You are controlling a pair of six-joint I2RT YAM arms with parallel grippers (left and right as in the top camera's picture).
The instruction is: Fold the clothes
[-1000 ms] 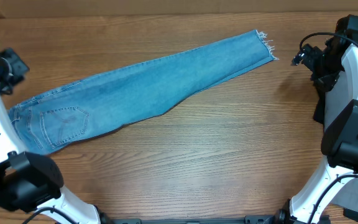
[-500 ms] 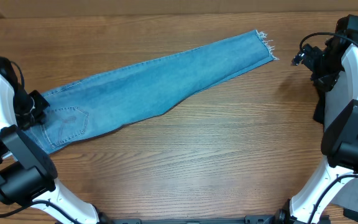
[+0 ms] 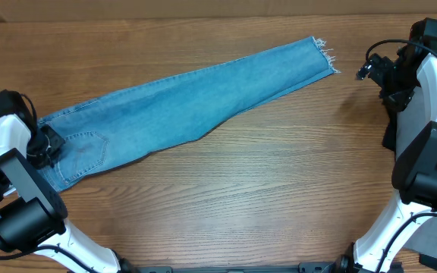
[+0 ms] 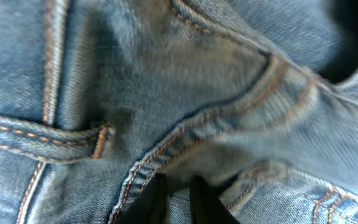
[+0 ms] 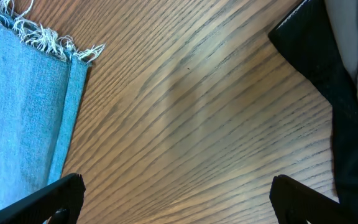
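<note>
One wooden table (image 3: 264, 197) fills the room's middle, and across its far half lies a pair of light blue jeans (image 3: 188, 106), flat and on a slant. The waist sits at the near left and the legs run as a single long band up toward the far right. Next in size are the two white-and-black arms, one at each side of the table. The left gripper (image 3: 48, 144) is down on the waist end, just beside the stitched back pocket (image 3: 82, 152). Seen from its wrist, its dark fingertips (image 4: 151, 202) stand close together with only a slim gap, pressed into the seams and folds of the denim. I cannot tell whether they are pinching cloth or only touching it. The right gripper (image 3: 370, 70) hangs over bare wood at the far right, near the leg end but clear of it, its fingers (image 5: 55, 196) spread wide with nothing between them. Smallest of all, the frayed whitish hem (image 3: 326, 54) trails loose threads onto the tabletop.
</note>
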